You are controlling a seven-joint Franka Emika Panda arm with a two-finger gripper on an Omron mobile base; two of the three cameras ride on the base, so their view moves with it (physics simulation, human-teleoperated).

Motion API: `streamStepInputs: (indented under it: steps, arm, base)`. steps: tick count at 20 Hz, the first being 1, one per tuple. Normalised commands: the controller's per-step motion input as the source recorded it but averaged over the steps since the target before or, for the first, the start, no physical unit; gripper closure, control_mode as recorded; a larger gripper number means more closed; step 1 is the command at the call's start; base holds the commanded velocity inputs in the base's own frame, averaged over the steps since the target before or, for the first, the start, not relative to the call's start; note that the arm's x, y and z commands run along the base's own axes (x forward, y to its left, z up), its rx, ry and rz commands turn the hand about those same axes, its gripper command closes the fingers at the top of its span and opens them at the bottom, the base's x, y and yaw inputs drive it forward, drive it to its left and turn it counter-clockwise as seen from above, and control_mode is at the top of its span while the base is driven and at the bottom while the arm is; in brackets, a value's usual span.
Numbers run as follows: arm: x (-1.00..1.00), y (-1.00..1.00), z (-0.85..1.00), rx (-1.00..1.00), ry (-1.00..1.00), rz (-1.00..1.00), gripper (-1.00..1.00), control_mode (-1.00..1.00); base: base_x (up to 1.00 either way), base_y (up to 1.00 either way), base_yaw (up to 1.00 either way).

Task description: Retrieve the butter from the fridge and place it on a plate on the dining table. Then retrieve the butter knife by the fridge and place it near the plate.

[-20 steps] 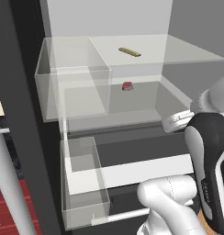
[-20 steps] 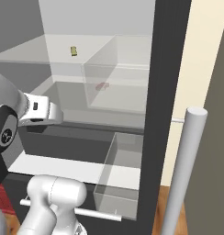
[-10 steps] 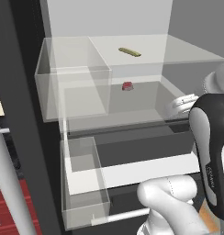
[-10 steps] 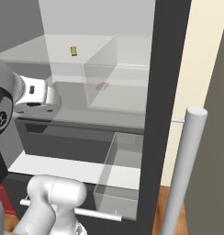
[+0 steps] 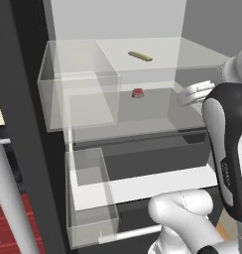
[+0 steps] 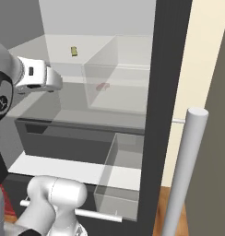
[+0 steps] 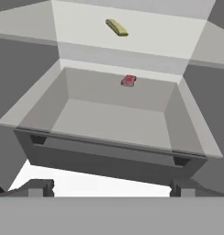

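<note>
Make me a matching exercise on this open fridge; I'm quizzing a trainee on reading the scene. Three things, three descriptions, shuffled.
Things:
1. butter
2. small red item
3. gripper

Descriptions:
A. open, holding nothing, outside the fridge front
B. on the pale upper shelf, near the back
C. lower than that shelf, at the back of the clear shelf above the drawer

Pairs: 1-B, 2-C, 3-A

Inside the open fridge [image 5: 24, 124] there is a pale upper shelf [image 5: 157, 47], and the butter [image 5: 140, 56] lies directly on it, toward the far part, lying flat. Below this shelf is a clear drawer [image 7: 114, 114]; a tiny red item [image 7: 128, 81] rests on the clear shelf above the drawer near the far wall. On the door, two clear bins [image 5: 90, 198] stand one above the other.
</note>
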Motion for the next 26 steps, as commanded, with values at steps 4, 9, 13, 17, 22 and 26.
streamStepInputs:
  steps: [4, 9, 13, 17, 22, 26]
  arm:
    - [0.42, 0.02, 0.16, 0.06, -0.02, 0.05, -1.00, -1.00]
    - [0.50, 0.00, 0.14, 0.14, 0.00, 0.03, -1.00, -1.00]
    - [0.56, 0.00, 0.11, 0.11, 0.00, 0.00, -1.00, -1.00]
    - [0.53, 0.00, 0.12, 0.05, 0.00, 0.00, -1.00, -1.00]
    - [0.57, 0.03, 0.08, 0.01, -0.04, 0.03, -1.00, -1.00]
    - [0.63, 0.06, 0.03, 0.00, -0.15, 0.08, -1.00, -1.00]
  base:
    - [0.00, 0.00, 0.00]
    - [0.00, 0.00, 0.00]
    - [0.00, 0.00, 0.00]
    - [0.00, 0.00, 0.00]
    - [0.00, 0.00, 0.00]
    - [0.00, 0.00, 0.00]
